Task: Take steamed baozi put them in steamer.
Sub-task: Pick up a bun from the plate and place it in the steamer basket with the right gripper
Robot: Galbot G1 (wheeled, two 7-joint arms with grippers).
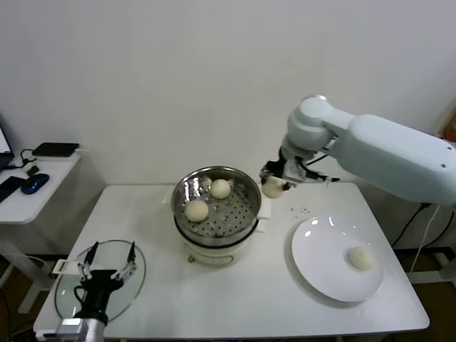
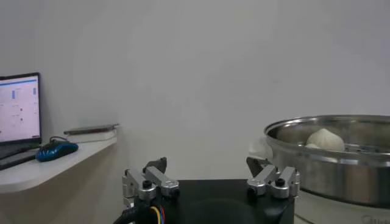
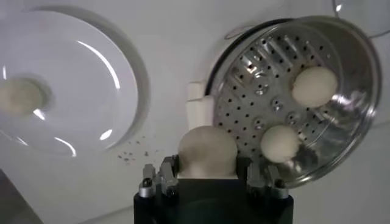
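Two steamed baozi [image 1: 197, 210] lie in the steamer [image 1: 244, 187] as the right gripper [image 1: 273, 187], closed around a third, hangs just beside its rim; a fourth waits on the white plate [image 1: 318, 258]; the left gripper [image 1: 107, 269] idles spread wide over the glass lid [image 1: 135, 285]

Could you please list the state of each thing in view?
Right hand: shut on a baozi, raised beside the steamer.
Left hand: open, parked over the glass lid.
Steamer: uncovered, two baozi inside.
Plate: one baozi left.
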